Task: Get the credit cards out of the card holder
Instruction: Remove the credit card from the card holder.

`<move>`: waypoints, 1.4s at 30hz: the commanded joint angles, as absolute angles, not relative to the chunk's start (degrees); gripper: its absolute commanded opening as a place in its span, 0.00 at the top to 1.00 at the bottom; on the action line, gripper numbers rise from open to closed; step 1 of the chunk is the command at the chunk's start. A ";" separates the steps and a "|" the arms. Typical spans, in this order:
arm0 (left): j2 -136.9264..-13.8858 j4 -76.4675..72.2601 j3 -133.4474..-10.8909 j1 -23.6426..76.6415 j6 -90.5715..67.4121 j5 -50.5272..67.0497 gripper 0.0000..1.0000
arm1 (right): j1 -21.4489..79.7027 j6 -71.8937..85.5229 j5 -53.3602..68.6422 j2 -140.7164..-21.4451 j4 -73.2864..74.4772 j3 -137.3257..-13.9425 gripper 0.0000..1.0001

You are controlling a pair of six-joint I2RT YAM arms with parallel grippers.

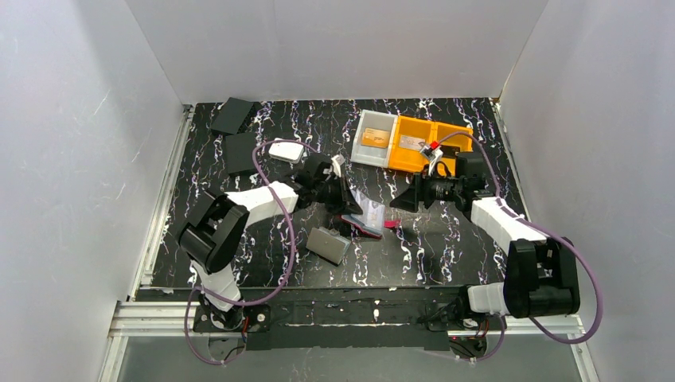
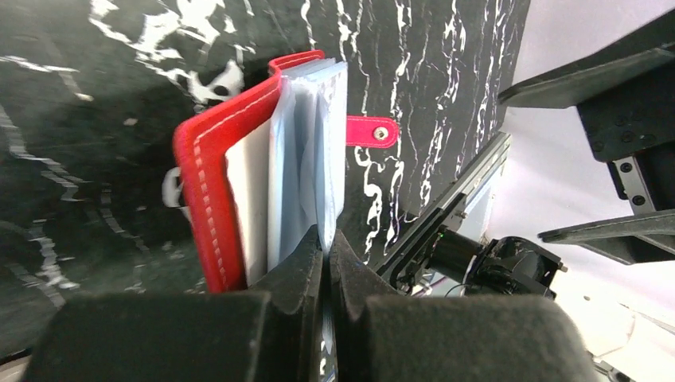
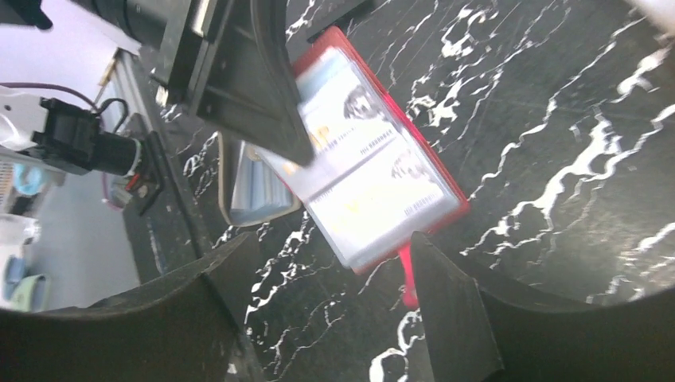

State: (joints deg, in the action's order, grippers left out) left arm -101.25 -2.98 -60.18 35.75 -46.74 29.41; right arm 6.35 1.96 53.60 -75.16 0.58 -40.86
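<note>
Our left claw (image 2: 327, 245) clamps a holder (image 2: 208, 171) sleeve; our right claw (image 3: 328, 239) hangs apart beside it. Grey case (image 1: 328, 245) lies near, orange tray (image 1: 455, 134) beyond.

Top external: fixed above and behind both bases, facing down, distant, covering the whole table (image 1: 446, 263). Left wrist: behind the left gripper (image 2: 326, 239), card holder (image 2: 203, 171) immediately ahead. Right wrist: behind the right gripper (image 3: 333, 239), close. All three views share the card holder
</note>
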 commanded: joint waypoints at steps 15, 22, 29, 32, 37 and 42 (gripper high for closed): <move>-101.34 -30.67 -49.92 43.25 -56.73 21.07 1.00 | 8.79 24.90 49.74 -88.20 -23.17 -32.31 0.70; -102.11 -50.01 -45.11 41.46 -70.90 23.58 1.00 | 8.71 37.72 55.85 -90.89 -34.14 -31.33 0.60; -104.95 -58.90 -46.27 41.11 -77.95 24.87 1.00 | 7.73 50.17 59.99 -92.55 -44.07 -31.36 0.55; -105.45 -59.73 -46.06 41.13 -78.54 24.92 1.00 | 7.73 52.27 61.43 -92.06 -46.12 -31.63 0.56; -106.55 -61.74 -46.57 41.13 -80.06 25.78 1.00 | 7.82 53.99 61.94 -91.84 -46.85 -31.83 0.58; -106.76 -63.64 -46.85 41.13 -81.22 26.02 1.00 | 7.82 55.23 62.48 -92.34 -47.20 -32.20 0.61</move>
